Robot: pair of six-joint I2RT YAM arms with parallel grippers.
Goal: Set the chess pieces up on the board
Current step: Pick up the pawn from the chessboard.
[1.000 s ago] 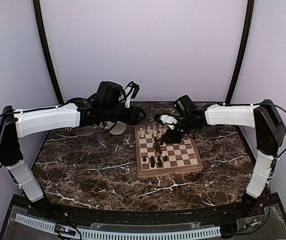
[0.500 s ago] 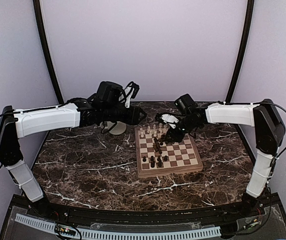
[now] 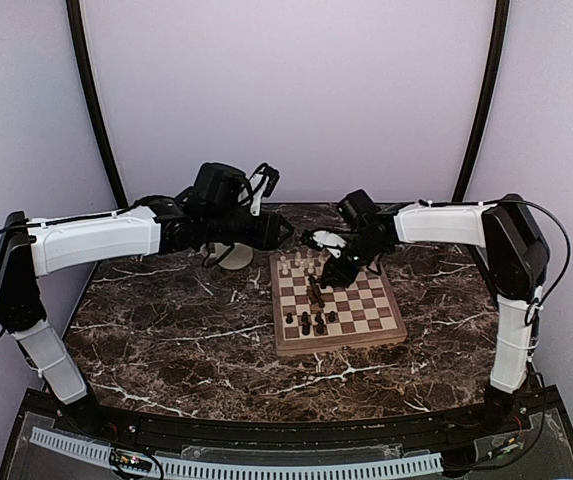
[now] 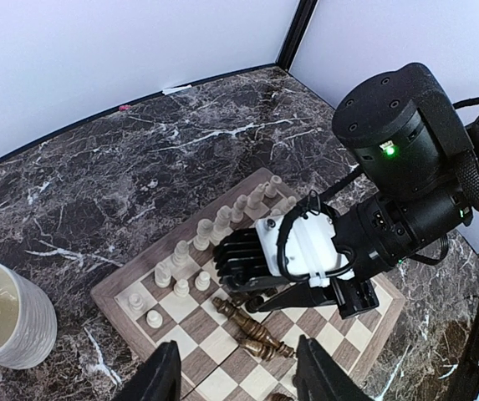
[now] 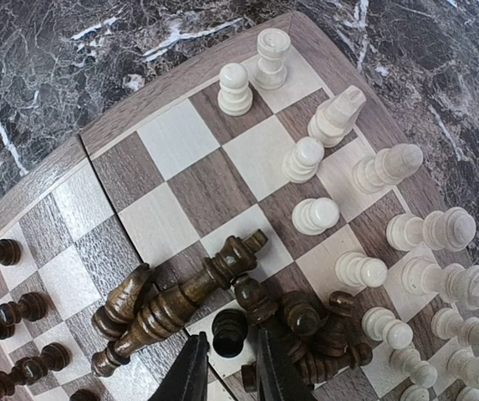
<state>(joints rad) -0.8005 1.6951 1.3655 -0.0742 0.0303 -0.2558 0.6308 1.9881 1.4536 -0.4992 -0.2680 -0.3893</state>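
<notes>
The right claw (image 5: 229,361) hangs low over the board (image 5: 164,102), its two fingers (image 5: 191,372) drawn close with only a narrow gap between them. A dark pawn (image 5: 229,329) stands upright at the mouth of that gap, flanked by both fingertips, but whether the pads actually press on it cannot be told. Just ahead of the tips, and to either side, lies a jumble of dark pieces (image 5: 176,302). Two long ones lie toppled across the squares, and several more crowd together beside the pawn. Farther ahead, toward the right of this claw's own view, the cream pieces (image 5: 315,215) stand upright in two rough rows along the board's edge. The left claw (image 4: 237,372) hovers higher, clear of everything beneath it, with its fingers spread well apart and holding nothing. Through the space between them show the board's squares and the toppled dark men. The right claw sits directly ahead of it. A cream mug (image 4: 9,326) stands on the marble tabletop (image 4: 97,175) toward the left of its view, near the board's corner.
</notes>
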